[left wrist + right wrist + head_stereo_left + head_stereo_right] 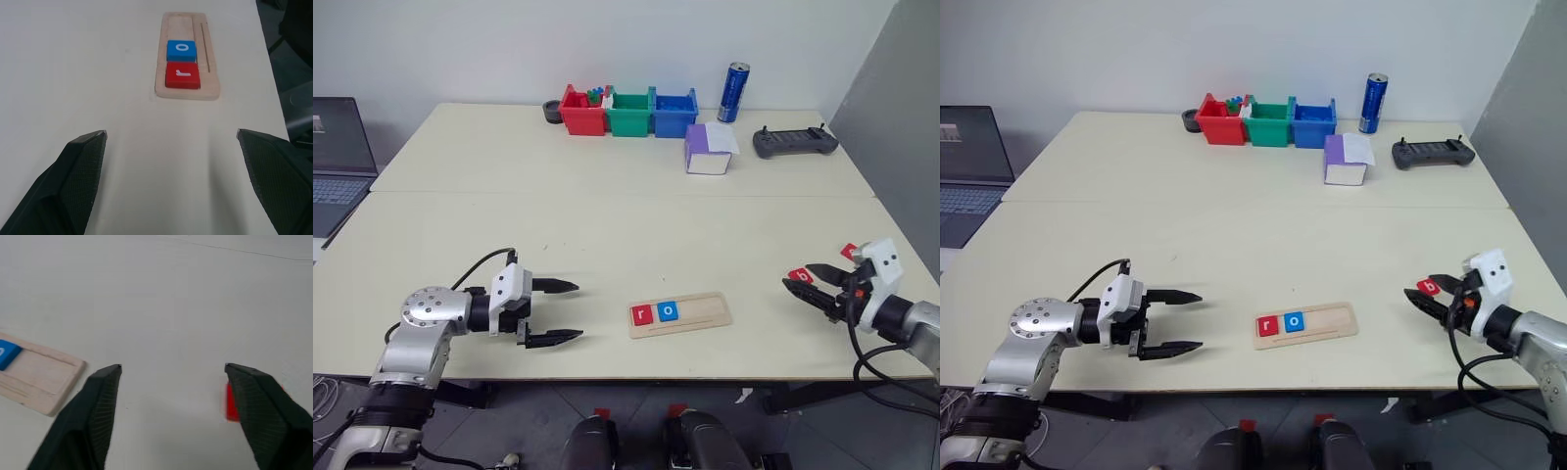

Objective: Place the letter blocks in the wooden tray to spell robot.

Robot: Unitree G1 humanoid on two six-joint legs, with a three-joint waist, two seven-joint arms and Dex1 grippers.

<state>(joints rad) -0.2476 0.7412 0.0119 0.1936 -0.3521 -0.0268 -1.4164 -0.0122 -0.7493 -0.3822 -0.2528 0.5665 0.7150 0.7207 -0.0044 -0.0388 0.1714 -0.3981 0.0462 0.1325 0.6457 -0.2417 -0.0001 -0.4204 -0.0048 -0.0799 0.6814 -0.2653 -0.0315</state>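
Left eye view: wooden tray point(680, 314) lies between both grippers, r point(641, 314) and o point(668, 311) seated.
Right gripper point(806, 281): jaws apart, empty, beside red letter blocks point(800, 276), apparently fetching b.
Left gripper point(564, 311): spread wide, empty, facing tray.

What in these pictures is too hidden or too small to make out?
- Red letter block, right wrist view: mostly behind the right end effector's finger, letter unreadable.
- Second red tile, left eye view: partly behind that end effector's white housing, letter hidden.
- Small pieces in the red bin, left eye view: too small to identify.
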